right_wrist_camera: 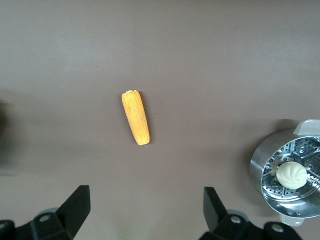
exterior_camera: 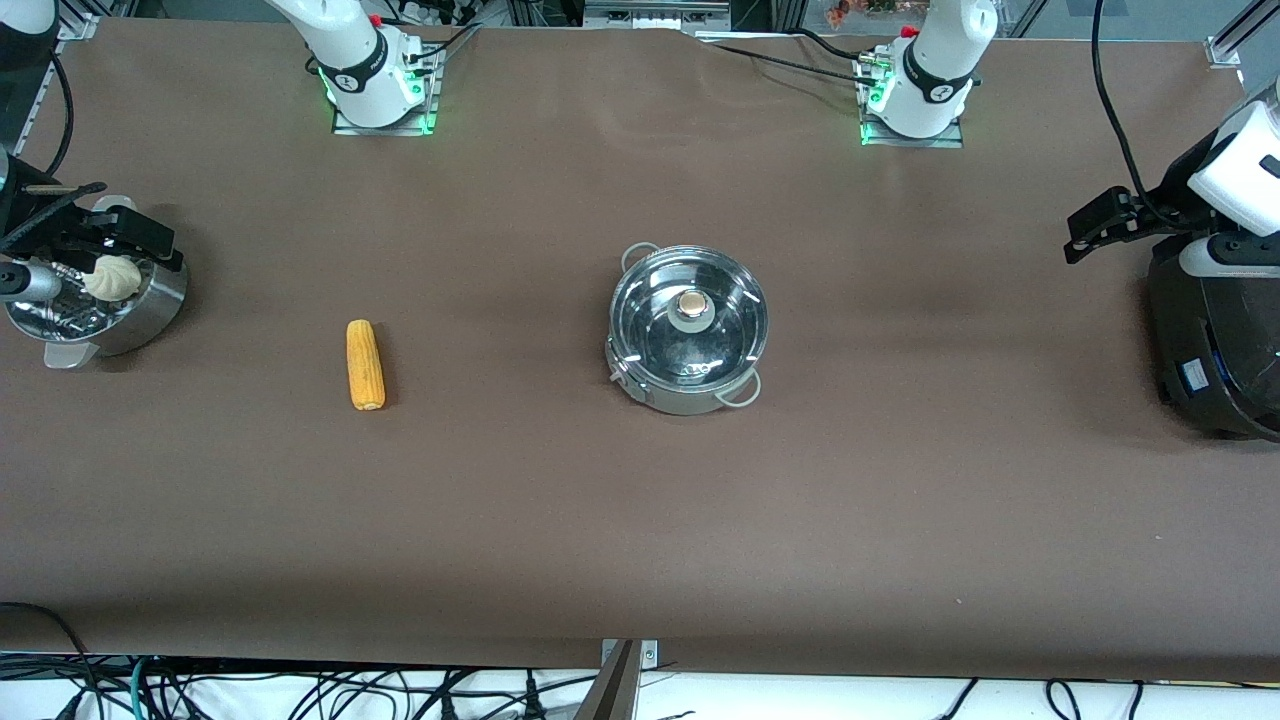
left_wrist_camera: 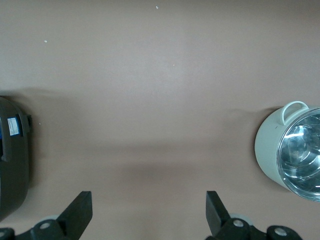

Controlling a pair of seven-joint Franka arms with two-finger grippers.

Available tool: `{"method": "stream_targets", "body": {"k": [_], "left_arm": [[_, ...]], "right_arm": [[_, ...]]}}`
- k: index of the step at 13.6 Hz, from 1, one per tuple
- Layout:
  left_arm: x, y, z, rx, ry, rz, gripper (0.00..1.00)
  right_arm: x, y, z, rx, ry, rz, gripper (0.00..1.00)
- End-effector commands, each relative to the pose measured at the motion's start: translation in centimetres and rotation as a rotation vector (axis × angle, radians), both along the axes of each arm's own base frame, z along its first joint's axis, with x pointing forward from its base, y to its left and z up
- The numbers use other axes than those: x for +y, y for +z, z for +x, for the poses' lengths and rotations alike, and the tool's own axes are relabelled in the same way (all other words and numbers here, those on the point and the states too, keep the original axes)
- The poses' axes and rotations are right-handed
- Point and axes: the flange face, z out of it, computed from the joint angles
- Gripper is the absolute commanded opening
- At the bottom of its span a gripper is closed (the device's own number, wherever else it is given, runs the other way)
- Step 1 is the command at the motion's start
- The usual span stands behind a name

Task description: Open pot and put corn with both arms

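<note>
Corn (exterior_camera: 365, 364) lies flat on bare brown bench (exterior_camera: 640, 540), slim yellow-orange cob, toward right arm's end, well apart from pot. Pot (exterior_camera: 688, 330) mid-bench, shiny steel, glass lid (exterior_camera: 689, 315) with tan knob on. Steamer bowl (exterior_camera: 95, 300) at bench edge holds pale bun (exterior_camera: 111, 277). Right tool (right_wrist_camera: 145, 212) over bench near the steamer bowl, fingers spread, empty. Left tool (left_wrist_camera: 149, 216) beside black cooker (exterior_camera: 1215, 340), spread, empty.

Bare brown table (exterior_camera: 640, 520) lies all round the corn (exterior_camera: 365, 364) and the lidded pot (exterior_camera: 688, 330) — the two well apart. Obstacles stand only at the ends: the steamer bowl (exterior_camera: 120, 310) at the right arm's end, the black cooker (exterior_camera: 1215, 340) at the left arm's.
</note>
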Motion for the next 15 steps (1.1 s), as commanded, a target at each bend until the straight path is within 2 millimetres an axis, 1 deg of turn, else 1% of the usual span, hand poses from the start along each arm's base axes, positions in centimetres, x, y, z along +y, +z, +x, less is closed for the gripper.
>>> {"method": "stream_targets", "body": {"k": [1,6,8,9,10,11,12,13,14,15], "left_arm": [[0.6,0.6,0.3,0.006,-0.008,-0.018,1.00],[0.5,0.3,0.2,0.022,-0.010,-0.013,1.00],[-0.5,-0.2,-0.1,0.053,-0.030,-0.013,1.00],[-1.1,-1.2,0.1,0.096,-0.043,-0.011,1.00],[-2.2,-2.1,0.2,0.132,-0.062,-0.022,1.00],[-2.7,-2.3,0.1,0.141,-0.073,-0.023,1.00],[-4.2,-3.1,0.3,0.155,-0.099,-0.022,1.00],[-6.2,-3.4,0.2,0.159,-0.128,-0.019,1.00],[-8.6,-4.2,0.3,0.170,-0.164,-0.015,1.00],[-11.2,-5.4,0.3,0.186,-0.198,-0.009,1.00]], "right_arm": [[-0.5,0.5,0.2,-0.004,0.004,0.000,1.00],[-0.8,0.6,0.2,-0.007,-0.007,0.006,1.00],[-0.7,-1.4,1.1,0.023,0.006,0.005,1.00],[-0.7,-1.5,1.2,0.022,0.006,0.005,1.00],[-0.6,-1.7,1.4,0.019,0.006,0.005,1.00],[-0.4,-1.8,1.6,0.009,0.009,0.003,1.00],[-0.2,-2.6,2.0,0.018,0.012,0.002,1.00],[0.0,-3.5,2.3,0.032,0.015,-0.001,1.00],[0.3,-4.9,2.8,0.057,0.013,0.000,1.00],[0.3,-6.4,3.4,0.079,0.011,0.004,1.00]]}}
